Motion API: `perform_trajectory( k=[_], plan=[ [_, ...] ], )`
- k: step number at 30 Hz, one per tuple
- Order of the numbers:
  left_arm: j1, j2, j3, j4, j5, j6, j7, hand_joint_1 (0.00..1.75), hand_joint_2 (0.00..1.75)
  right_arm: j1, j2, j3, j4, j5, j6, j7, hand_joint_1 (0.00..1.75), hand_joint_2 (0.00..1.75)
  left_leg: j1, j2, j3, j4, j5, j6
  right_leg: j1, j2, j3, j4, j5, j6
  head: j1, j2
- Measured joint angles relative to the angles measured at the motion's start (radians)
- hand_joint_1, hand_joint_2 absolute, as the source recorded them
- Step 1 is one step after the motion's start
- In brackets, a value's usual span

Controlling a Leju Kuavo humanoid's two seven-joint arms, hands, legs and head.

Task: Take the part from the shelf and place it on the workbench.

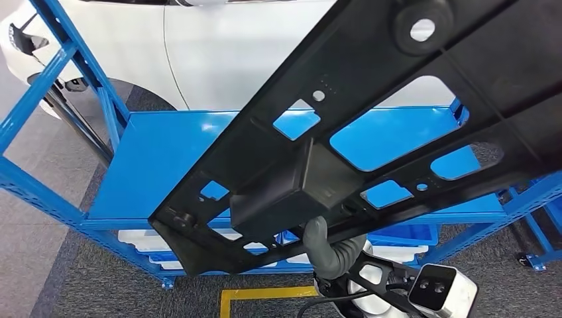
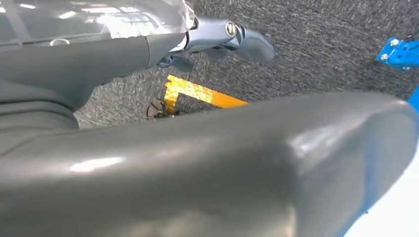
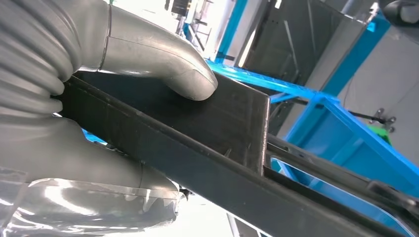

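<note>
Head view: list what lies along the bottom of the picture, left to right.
Blue shelf leg → yellow floor tape → right hand under the black part → wrist camera → blue frame foot.

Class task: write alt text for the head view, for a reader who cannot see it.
A long black plastic part with cut-out openings crosses the view diagonally, held from below by the robot's right hand. Behind it stands a blue metal shelf, with a white car beyond and yellow floor tape on grey carpet.
</note>
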Motion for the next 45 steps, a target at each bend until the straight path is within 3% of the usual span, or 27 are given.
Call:
perform_trajectory(
  k=[3,4,6,8,9,10,12,14,16,19,21,23,24,25,26,28,30,32,34,36,38,39,40,41,42,43,45],
  plan=[
    [0.003,0.001,0.000,0.000,-0.003,0.010,0.012,0.00,0.00,0.001,-0.006,0.000,-0.001,-0.007,-0.013,0.000,1.75,1.75,-0.004,0.000,-0.006,-0.010,0.017,0.020,-0.002,0.001,-0.004,-0.002,0.014,0.020,0.000,0.000],
    [0.003,0.001,0.000,0.000,-0.004,0.012,0.015,0.00,0.00,0.001,-0.007,0.000,-0.001,-0.011,-0.016,0.000,1.75,1.75,-0.003,0.002,-0.010,-0.012,0.026,0.028,-0.003,0.002,-0.010,0.004,0.005,0.026,0.000,0.000],
    [0.003,0.001,0.001,0.000,-0.007,0.013,0.016,0.00,0.00,0.003,-0.011,0.000,-0.001,-0.021,-0.019,0.000,1.75,1.75,0.000,0.006,-0.028,-0.016,0.047,0.041,-0.005,0.003,-0.039,0.071,-0.064,0.034,0.000,0.000],
    [0.004,0.002,0.001,0.000,-0.010,0.012,0.017,0.00,0.00,0.009,-0.016,0.000,-0.002,-0.027,-0.019,0.000,1.75,1.75,-0.003,0.007,-0.054,-0.015,0.065,0.047,-0.008,0.004,-0.078,0.200,-0.157,0.039,0.000,0.000],
    [0.005,0.003,0.001,0.000,-0.011,0.010,0.017,0.00,0.00,0.013,-0.020,0.000,-0.002,-0.028,-0.017,0.000,1.75,1.75,-0.004,0.007,-0.066,-0.013,0.073,0.047,-0.008,0.004,-0.086,0.250,-0.181,0.041,0.000,0.000],
    [0.006,0.003,0.001,0.000,-0.012,0.009,0.018,0.00,0.00,0.017,-0.023,-0.001,-0.002,-0.028,-0.013,0.000,1.75,1.75,-0.005,0.007,-0.079,-0.010,0.080,0.047,-0.009,0.004,-0.078,0.270,-0.184,0.041,0.000,0.000],
    [0.007,0.003,0.001,0.000,-0.014,0.008,0.020,0.00,0.00,0.023,-0.029,-0.003,-0.004,-0.028,-0.002,0.000,1.75,1.75,-0.007,0.007,-0.101,-0.003,0.092,0.044,-0.009,0.004,-0.006,0.199,-0.145,0.036,0.000,0.000],
    [0.008,0.003,0.001,0.000,-0.018,0.007,0.022,0.00,0.00,0.025,-0.033,-0.006,-0.010,-0.028,0.012,0.000,1.75,1.75,-0.008,0.006,-0.117,0.003,0.103,0.038,-0.004,0.003,0.091,0.059,-0.121,0.025,0.000,0.000],
    [0.007,0.003,0.001,0.000,-0.022,0.007,0.026,0.00,0.00,0.026,-0.036,-0.011,-0.017,-0.028,0.026,0.000,1.75,1.75,-0.006,0.006,-0.122,0.003,0.115,0.027,0.004,0.004,0.132,-0.013,-0.120,0.015,0.000,0.000],
    [0.009,0.004,0.001,0.000,-0.023,0.007,0.029,0.00,0.00,0.027,-0.041,-0.027,-0.023,-0.031,0.039,0.000,1.75,1.75,-0.005,0.006,-0.127,0.001,0.122,0.010,0.002,0.001,0.124,-0.030,-0.095,-0.003,0.000,0.000],
    [0.010,0.006,0.001,0.000,-0.022,0.006,0.032,0.00,0.00,0.027,-0.044,-0.038,-0.026,-0.033,0.047,0.000,1.75,1.75,-0.003,0.004,-0.146,0.050,0.063,-0.002,-0.005,-0.003,0.109,-0.041,-0.070,-0.016,0.000,0.000],
    [0.010,0.006,0.001,0.000,-0.021,0.001,0.034,0.00,0.00,0.028,-0.046,-0.049,-0.029,-0.039,0.052,0.000,1.75,1.75,0.003,0.004,-0.175,0.163,-0.032,-0.014,-0.004,-0.004,0.087,-0.041,-0.051,-0.021,0.000,0.000],
    [0.009,0.006,0.001,0.000,-0.021,-0.002,0.034,0.00,0.00,0.029,-0.048,-0.055,-0.029,-0.043,0.052,0.000,1.75,1.75,0.005,0.004,-0.184,0.219,-0.059,-0.019,-0.004,-0.004,0.074,-0.039,-0.042,-0.020,0.000,0.000],
    [0.009,0.007,0.001,0.000,-0.020,-0.005,0.034,0.00,0.00,0.030,-0.050,-0.061,-0.030,-0.047,0.052,0.000,1.75,1.75,0.008,0.004,-0.181,0.253,-0.065,-0.024,-0.004,-0.005,0.061,-0.037,-0.033,-0.018,0.000,0.000],
    [0.008,0.007,0.001,0.000,-0.020,-0.006,0.034,0.00,0.00,0.031,-0.053,-0.067,-0.030,-0.051,0.052,0.000,1.75,1.75,0.011,0.004,-0.163,0.254,-0.052,-0.028,-0.005,-0.005,0.047,-0.033,-0.025,-0.016,0.000,0.000],
    [0.007,0.007,0.002,0.000,-0.018,-0.006,0.035,0.00,0.00,0.032,-0.058,-0.077,-0.033,-0.057,0.052,0.000,1.75,1.75,0.018,0.005,-0.079,0.160,-0.005,-0.033,-0.007,-0.005,0.022,-0.023,-0.010,-0.007,0.000,0.000],
    [0.003,0.007,0.003,0.000,-0.014,-0.006,0.039,0.00,0.00,0.033,-0.063,-0.085,-0.037,-0.059,0.057,0.000,1.75,1.75,0.017,0.002,0.006,0.033,0.002,-0.027,-0.007,-0.004,0.002,-0.011,0.002,0.005,0.000,0.000],
    [0.001,0.007,0.007,0.000,-0.009,-0.005,0.046,0.00,0.00,0.033,-0.068,-0.089,-0.040,-0.063,0.065,0.000,1.75,1.75,0.011,-0.001,0.027,-0.017,-0.007,-0.011,-0.007,-0.004,-0.006,-0.008,0.017,0.019,0.000,0.000],
    [0.003,0.004,0.013,0.000,-0.005,-0.002,0.055,0.00,0.00,0.033,-0.077,-0.095,-0.039,-0.074,0.075,0.000,1.75,1.75,0.010,0.000,0.013,-0.018,0.007,0.008,-0.010,-0.002,-0.011,-0.009,0.026,0.033,0.000,0.000],
    [0.003,0.000,0.017,0.000,-0.004,0.002,0.062,0.00,0.00,0.030,-0.090,-0.105,-0.036,-0.088,0.084,0.000,1.75,1.75,0.012,0.005,-0.005,-0.022,0.030,0.026,-0.013,0.001,-0.032,0.036,-0.030,0.043,0.000,0.000],
    [0.002,-0.003,0.018,0.000,-0.004,0.007,0.064,0.00,0.00,0.026,-0.101,-0.113,-0.031,-0.096,0.087,0.000,1.75,1.75,0.010,0.008,-0.032,-0.022,0.054,0.035,-0.014,0.001,-0.069,0.156,-0.134,0.048,0.001,0.000],
    [0.003,-0.004,0.018,0.000,-0.004,0.008,0.065,0.00,0.00,0.024,-0.106,-0.116,-0.029,-0.098,0.087,0.000,1.75,1.75,0.009,0.008,-0.048,-0.021,0.065,0.036,-0.014,0.001,-0.082,0.220,-0.169,0.050,0.001,0.000],
    [0.003,-0.006,0.019,0.000,-0.004,0.010,0.066,0.00,0.00,0.023,-0.111,-0.118,-0.025,-0.102,0.086,0.000,1.75,1.75,0.008,0.008,-0.064,-0.020,0.077,0.036,-0.014,0.002,-0.085,0.265,-0.182,0.052,0.001,0.000],
    [0.003,-0.009,0.019,0.000,-0.004,0.010,0.068,0.00,0.00,0.019,-0.118,-0.118,-0.020,-0.109,0.085,0.001,1.75,1.75,0.007,0.008,-0.080,-0.018,0.087,0.035,-0.014,0.002,-0.071,0.278,-0.172,0.051,0.001,0.000],
    [0.003,-0.012,0.019,0.000,-0.004,0.011,0.069,0.00,0.00,0.012,-0.125,-0.118,-0.013,-0.117,0.082,0.001,1.75,1.75,0.006,0.008,-0.095,-0.015,0.097,0.034,-0.014,0.002,-0.038,0.253,-0.146,0.050,0.001,0.000],
    [0.003,-0.016,0.019,0.000,-0.004,0.012,0.070,0.00,0.00,0.002,-0.133,-0.117,-0.006,-0.128,0.078,0.001,1.75,1.75,0.006,0.008,-0.108,-0.012,0.106,0.032,-0.013,0.002,0.011,0.196,-0.122,0.046,0.001,0.000],
    [0.002,-0.025,0.019,0.000,-0.004,0.012,0.071,0.00,0.00,-0.022,-0.148,-0.114,0.009,-0.149,0.069,0.001,1.75,1.75,0.003,0.007,-0.128,-0.006,0.122,0.024,-0.008,0.002,0.115,0.052,-0.112,0.034,0.000,0.000]
  ],
)
